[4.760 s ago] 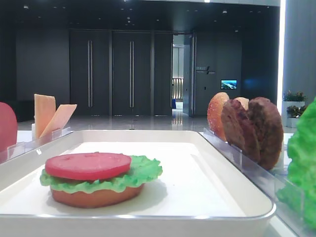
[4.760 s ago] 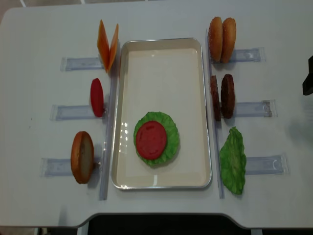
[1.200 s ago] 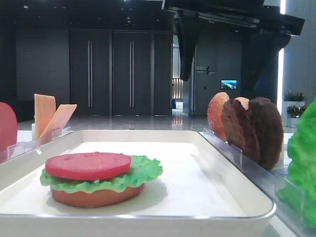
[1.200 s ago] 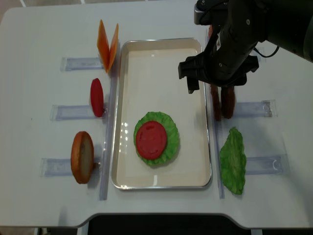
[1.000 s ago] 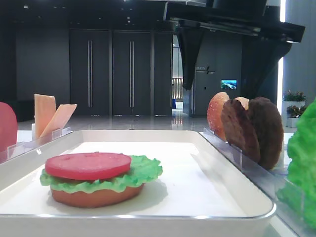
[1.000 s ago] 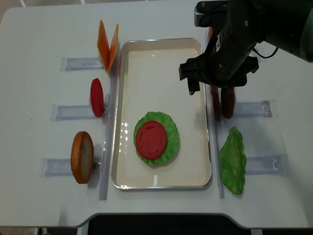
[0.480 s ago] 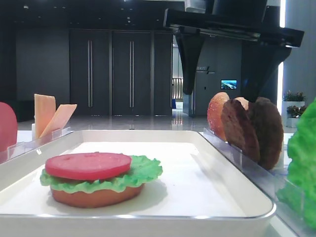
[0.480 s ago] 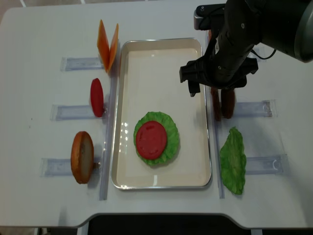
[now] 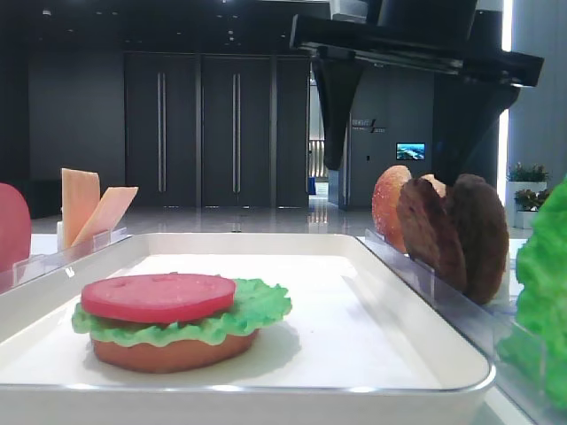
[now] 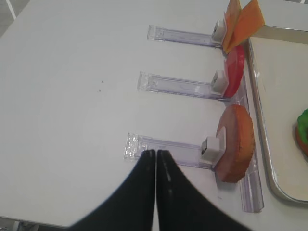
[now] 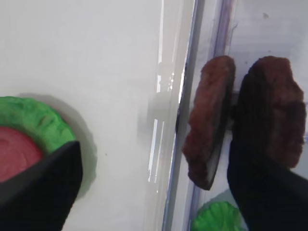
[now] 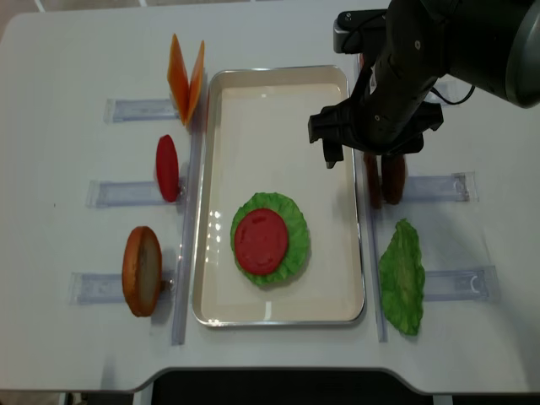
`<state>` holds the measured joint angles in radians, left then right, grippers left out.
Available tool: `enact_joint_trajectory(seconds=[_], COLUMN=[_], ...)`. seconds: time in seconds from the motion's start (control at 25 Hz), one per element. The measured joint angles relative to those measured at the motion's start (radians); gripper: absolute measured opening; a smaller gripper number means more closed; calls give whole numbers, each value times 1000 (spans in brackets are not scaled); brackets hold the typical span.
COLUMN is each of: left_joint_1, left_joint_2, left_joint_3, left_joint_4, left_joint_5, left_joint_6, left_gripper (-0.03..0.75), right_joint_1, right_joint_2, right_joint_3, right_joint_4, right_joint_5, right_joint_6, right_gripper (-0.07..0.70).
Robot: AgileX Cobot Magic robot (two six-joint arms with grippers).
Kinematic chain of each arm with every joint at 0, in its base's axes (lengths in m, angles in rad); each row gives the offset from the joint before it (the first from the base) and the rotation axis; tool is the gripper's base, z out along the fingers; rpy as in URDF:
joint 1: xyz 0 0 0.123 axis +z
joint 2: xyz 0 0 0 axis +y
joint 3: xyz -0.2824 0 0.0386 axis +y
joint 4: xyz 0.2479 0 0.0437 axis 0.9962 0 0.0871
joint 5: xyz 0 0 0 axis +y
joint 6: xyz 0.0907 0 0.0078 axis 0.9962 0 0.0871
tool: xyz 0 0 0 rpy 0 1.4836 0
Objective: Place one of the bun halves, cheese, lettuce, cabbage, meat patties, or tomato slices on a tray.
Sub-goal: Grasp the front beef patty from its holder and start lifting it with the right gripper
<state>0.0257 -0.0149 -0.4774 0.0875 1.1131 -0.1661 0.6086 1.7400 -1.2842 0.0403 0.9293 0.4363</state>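
Observation:
Two dark brown meat patties stand on edge in a clear rack right of the white tray. My right gripper hangs open above them, one finger over the tray's right side, the other over the outer patty. In the right wrist view only the inner patty lies between the wide-spread fingers. On the tray sits a stack: bun half, lettuce, tomato slice. My left gripper is shut and empty over the bare table, left of a rack.
Left of the tray, racks hold cheese slices, a tomato slice and a bun half. A lettuce leaf leans in the near right rack. The right arm covers the far right rack.
My right gripper has sunk a little over the meat patties and stays open. The stack on the tray has not moved.

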Motion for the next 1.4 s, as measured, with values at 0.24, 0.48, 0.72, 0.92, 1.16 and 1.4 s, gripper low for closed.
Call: enact_joint_trajectory(seconds=[0.24,0.48,0.72,0.92,1.16,1.4], left_joint_1=[0,0,0,0,0,0], left_joint_2=[0,0,0,0,0,0], left_joint_3=[0,0,0,0,0,0], left_joint_4=[0,0,0,0,0,0], left_joint_5=[0,0,0,0,0,0], left_joint_6=[0,0,0,0,0,0], left_gripper=[0,0,0,-21,-21,-21], right_joint_1=[0,0,0,0,0,0], right_joint_2=[0,13,46,48,64,64], right_joint_3=[0,0,0,0,0,-1], right_joint_4=[8,8,10,-14,-35,-77], right_joint_5=[0,0,-7,-12,-16,-16], right_joint_6=[0,-1,-7,-7,-6,-3], right_gripper=[581,581,581,581,539,489])
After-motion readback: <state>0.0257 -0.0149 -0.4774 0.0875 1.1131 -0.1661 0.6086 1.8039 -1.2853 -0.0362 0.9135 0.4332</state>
